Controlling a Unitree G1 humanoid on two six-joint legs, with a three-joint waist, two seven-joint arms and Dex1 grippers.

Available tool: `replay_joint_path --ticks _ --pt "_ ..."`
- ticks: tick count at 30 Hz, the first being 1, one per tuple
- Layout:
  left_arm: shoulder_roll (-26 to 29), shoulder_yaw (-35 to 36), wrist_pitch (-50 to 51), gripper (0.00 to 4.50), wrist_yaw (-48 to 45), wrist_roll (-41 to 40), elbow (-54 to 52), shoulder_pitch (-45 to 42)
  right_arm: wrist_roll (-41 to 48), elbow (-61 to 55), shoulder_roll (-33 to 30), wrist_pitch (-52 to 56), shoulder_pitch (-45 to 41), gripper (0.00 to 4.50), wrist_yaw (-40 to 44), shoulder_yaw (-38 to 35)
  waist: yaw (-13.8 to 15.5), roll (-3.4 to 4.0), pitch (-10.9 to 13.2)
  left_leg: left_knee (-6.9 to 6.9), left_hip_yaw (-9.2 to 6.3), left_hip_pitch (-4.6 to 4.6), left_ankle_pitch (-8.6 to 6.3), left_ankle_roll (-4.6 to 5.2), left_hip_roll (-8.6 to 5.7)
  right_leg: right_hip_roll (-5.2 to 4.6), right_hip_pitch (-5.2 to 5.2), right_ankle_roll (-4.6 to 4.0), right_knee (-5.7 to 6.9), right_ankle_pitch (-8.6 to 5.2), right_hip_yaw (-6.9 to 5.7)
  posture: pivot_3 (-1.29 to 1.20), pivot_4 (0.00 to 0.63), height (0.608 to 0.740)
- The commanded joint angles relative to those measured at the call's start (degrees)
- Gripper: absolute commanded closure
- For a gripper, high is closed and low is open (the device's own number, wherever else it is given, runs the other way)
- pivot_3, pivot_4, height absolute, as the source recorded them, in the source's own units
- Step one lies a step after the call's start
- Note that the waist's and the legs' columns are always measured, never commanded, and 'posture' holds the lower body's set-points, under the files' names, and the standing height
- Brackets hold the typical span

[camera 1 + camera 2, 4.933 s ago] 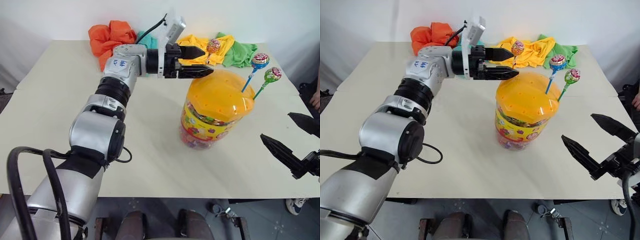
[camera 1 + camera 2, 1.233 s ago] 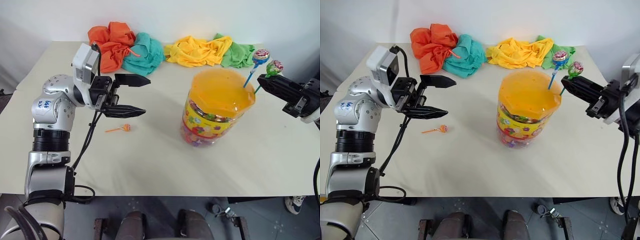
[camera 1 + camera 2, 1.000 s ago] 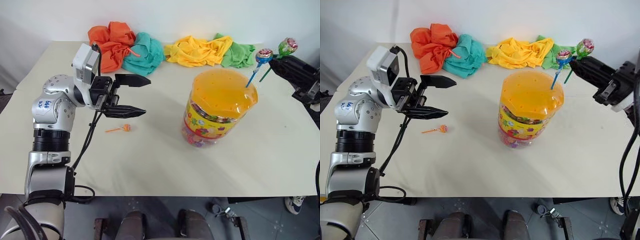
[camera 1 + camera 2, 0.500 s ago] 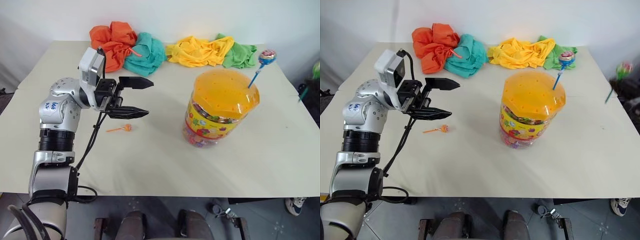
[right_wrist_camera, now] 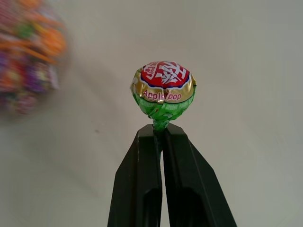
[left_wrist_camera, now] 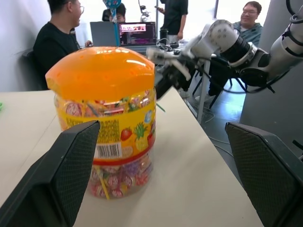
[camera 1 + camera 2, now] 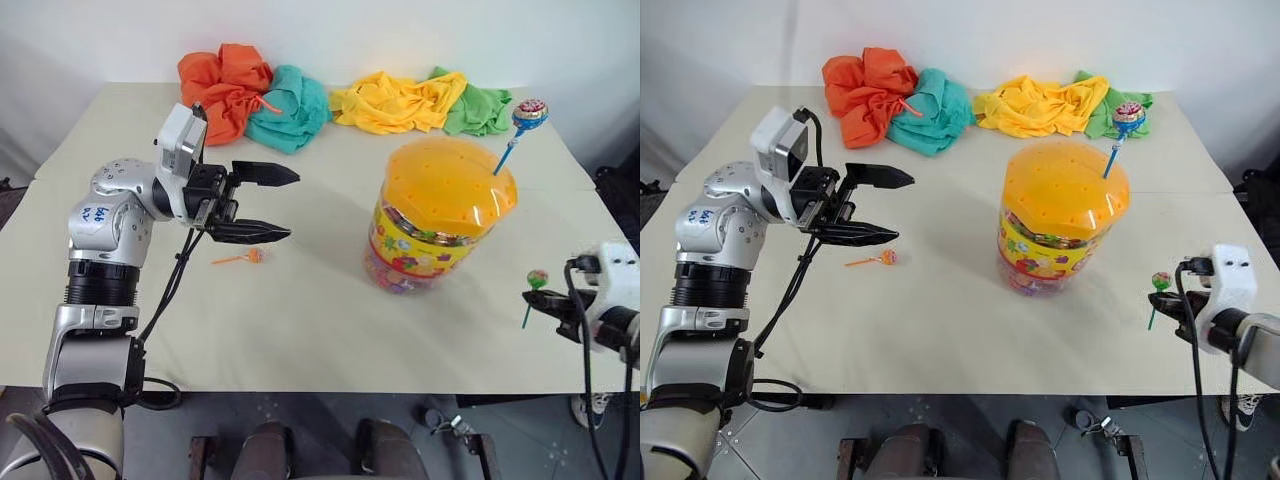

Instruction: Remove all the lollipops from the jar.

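Clear glossy plastic jar (image 7: 425, 255) with smooth translucent orange domed lid (image 7: 445, 187), shiny crinkled foil-wrapped green-stick lollipop (image 5: 163, 90), matt black plastic right pincer (image 5: 162, 135), soft rumpled orange, teal, yellow and green cloths (image 7: 330, 95), smooth matt cream bench (image 7: 300, 330).

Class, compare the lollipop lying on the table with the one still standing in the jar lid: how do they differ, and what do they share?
The orange-stick lollipop lies flat on the table, free of the jar; the blue-stick lollipop stands tilted, its stick pushed into the orange lid. Their sticks differ in colour: orange against blue. One is already removed, one not. Both have a small round wrapped head on a thin stick.
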Motion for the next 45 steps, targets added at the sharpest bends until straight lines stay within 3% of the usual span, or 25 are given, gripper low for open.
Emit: replay_joint_path --ticks 1,2,13,22,30,37,41,45 --pt "0.73 0.94 0.02 0.00 -2.89 -1.21 -3.27 0.65 -3.76 2.74 0.53 -2.07 -1.06 3.96 -0.84 1.42 -0.07 0.00 0.00 0.00 0.00 0.01 0.00 0.00 0.00 0.00 0.00 0.00 0.00 0.00 0.00 0.00 0.150 0.740" --pt "0.83 1.03 0.14 0.00 -2.68 -1.28 -3.61 0.88 -4.43 3.20 0.62 -2.39 -1.11 3.78 -0.55 1.98 -0.16 0.01 0.00 -0.01 0.00 0.00 0.00 0.00 0.00 0.00 -0.01 0.00 0.00 0.00 0.00 0.00 0.150 0.740" --pt "1.36 2.27 1.68 0.00 -1.22 -1.94 -5.90 2.13 -1.18 -5.59 -1.95 0.22 -1.33 0.05 5.57 -4.46 -0.08 0.04 0.02 -0.02 0.00 0.00 0.00 0.00 0.02 0.01 -0.02 0.00 -0.01 0.00 0.00 0.00 0.150 0.740" --pt "-0.27 2.04 0.33 0.00 -2.27 -1.57 -2.92 -0.49 3.23 -7.64 -10.15 -8.48 -12.07 0.01 14.79 -6.73 -0.23 0.06 0.03 -0.04 0.01 0.01 -0.01 0.01 0.03 0.02 -0.02 0.00 -0.02 0.00 0.00 0.00 0.150 0.740" --pt "-0.90 2.01 -1.10 0.00 -2.82 -1.28 -0.89 -2.06 5.24 -3.01 -12.79 -17.57 -21.83 0.01 24.83 4.39 -0.18 0.05 0.04 -0.04 0.01 0.00 -0.01 0.01 0.02 0.02 -0.02 0.00 -0.05 0.00 -0.02 0.00 0.150 0.740" --pt "0.58 2.77 -0.94 0.00 -2.23 -1.42 -1.66 -1.47 0.68 4.56 -10.75 -27.26 -28.13 0.01 30.88 15.00 -0.44 0.05 0.04 -0.02 0.04 0.00 -0.02 0.04 0.03 0.02 -0.02 0.02 -0.04 0.01 -0.01 0.00 0.150 0.740" --pt "1.32 3.09 -0.65 0.00 -1.61 -1.70 -2.57 -1.03 0.36 6.71 -10.30 -29.10 -31.13 0.01 33.01 17.46 -0.53 0.06 0.04 -0.02 0.05 0.00 -0.02 0.04 0.04 0.02 -0.05 0.01 -0.03 0.01 -0.02 0.00 0.150 0.740" --pt "2.03 3.45 -0.19 0.00 -1.17 -2.02 -3.84 -0.05 1.25 6.86 -8.99 -30.76 -32.24 0.91 33.10 16.28 -0.35 0.06 0.04 -0.02 0.05 -0.04 -0.02 0.04 0.04 0.02 -0.07 0.02 -0.05 0.01 -0.02 0.00 0.150 0.740"
